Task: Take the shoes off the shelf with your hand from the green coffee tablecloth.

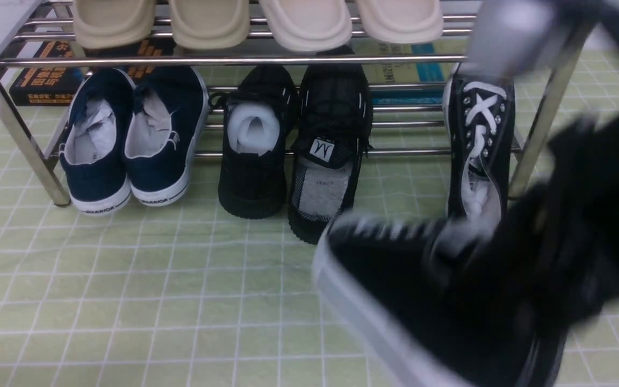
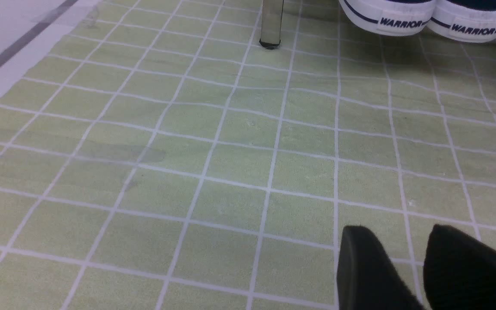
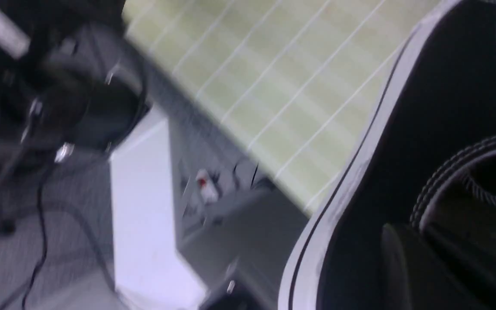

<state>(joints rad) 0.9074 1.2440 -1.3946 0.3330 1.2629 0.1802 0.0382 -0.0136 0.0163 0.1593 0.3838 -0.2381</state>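
Note:
One black canvas sneaker (image 1: 411,301) with a white sole hangs blurred in the front right, above the green coffee tablecloth (image 1: 127,295). My right gripper (image 1: 573,258), a blurred black mass, is shut on its collar. In the right wrist view one finger (image 3: 396,258) lies against that shoe's (image 3: 437,107) side; the other is hidden. No jointed hand can be made out. The second canvas sneaker (image 1: 481,140) stands on the lower right of the chrome shelf (image 1: 234,61). My left gripper (image 2: 403,245) is open and empty, low over the cloth (image 2: 230,163).
Navy WARRIOR slip-ons (image 1: 132,140) and black mesh sneakers (image 1: 293,145) sit on the lower tier, beige slippers (image 1: 256,21) on the upper. Books (image 1: 46,80) lie behind. A rack leg (image 2: 271,23) stands ahead of my left gripper. The cloth's edge (image 3: 282,77) borders floor with cables.

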